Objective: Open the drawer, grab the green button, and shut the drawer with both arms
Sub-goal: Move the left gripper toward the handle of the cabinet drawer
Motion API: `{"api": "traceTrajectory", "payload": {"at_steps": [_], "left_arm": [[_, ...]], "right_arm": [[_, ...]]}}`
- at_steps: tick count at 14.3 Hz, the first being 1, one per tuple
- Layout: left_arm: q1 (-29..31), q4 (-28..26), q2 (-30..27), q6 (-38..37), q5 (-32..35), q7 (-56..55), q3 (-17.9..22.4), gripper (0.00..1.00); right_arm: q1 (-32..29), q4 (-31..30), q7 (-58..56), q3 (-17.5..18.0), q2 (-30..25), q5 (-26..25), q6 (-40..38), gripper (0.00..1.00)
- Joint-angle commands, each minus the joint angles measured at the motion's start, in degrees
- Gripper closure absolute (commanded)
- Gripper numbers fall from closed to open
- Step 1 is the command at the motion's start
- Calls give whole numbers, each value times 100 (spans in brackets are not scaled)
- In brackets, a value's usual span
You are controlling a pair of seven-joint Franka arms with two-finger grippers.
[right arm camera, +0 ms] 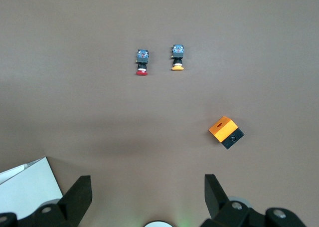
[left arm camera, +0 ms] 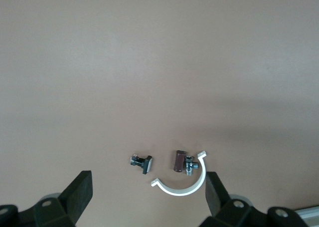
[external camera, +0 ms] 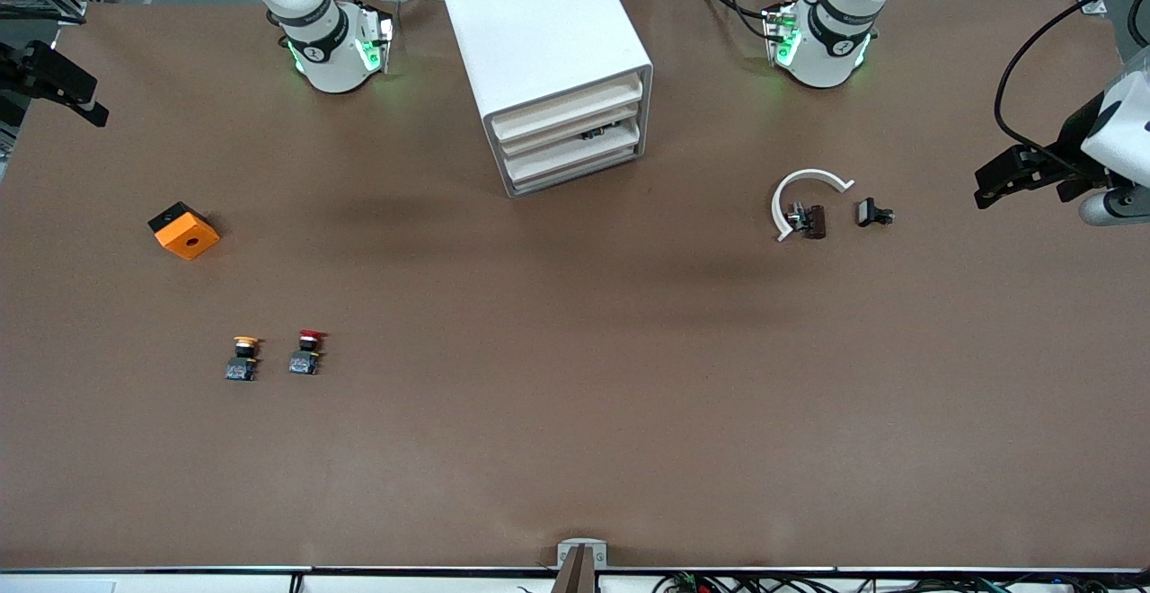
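The white cabinet (external camera: 539,27) stands on the brown tabletop (external camera: 575,395) between the two arm bases, its three cream-fronted drawers all pushed in. A small dark thing shows in the gap just above the drawer (external camera: 575,153) third from the top. Whether it is the green button cannot be told.

The left gripper (external camera: 997,181) hovers over the left arm's end of the tabletop, its fingers (left arm camera: 79,192) spread wide and holding nothing. Near it lie a white curved clip (external camera: 804,189), a brown part (external camera: 813,221) touching the clip, and a small black part (external camera: 871,213) just beside.

The right gripper (external camera: 81,94) hangs over the right arm's end, its fingers (right arm camera: 214,192) likewise spread and empty. An orange block (external camera: 184,230) lies there. Nearer the front camera, the orange-capped button (external camera: 243,358) and red-capped button (external camera: 307,352) sit side by side.
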Motion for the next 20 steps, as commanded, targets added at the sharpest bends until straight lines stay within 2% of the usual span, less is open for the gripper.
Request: {"api": "traceTrajectory", "payload": {"at_steps": [1,4,11,14,17,20], "left_arm": [[-47,210,391,-124,141,-60,-47,0],[-283,192,839,-124,123,-147,-91,0],[-1144,201,1929,-71,105,-2596,-126,0],[-1627,218,2412,-63,87,-4002,-126,0],[-2207,271,2992,-63,9,-5959,-126,0],[-2437,648,3555,-63,-333,-7833,-126,0]], "right_arm": [[6,13,1,32,-66,-38,-62,0],[6,126,-17,23,-40,-29,-61,0],[-20,153,-26,14,171,-29,-53,0],[-90,153,-43,-12,206,41,-53,0],[-47,197,-78,-3,566,-55,-9,0],[-64,223,-78,-3,716,-38,175,0]]}}
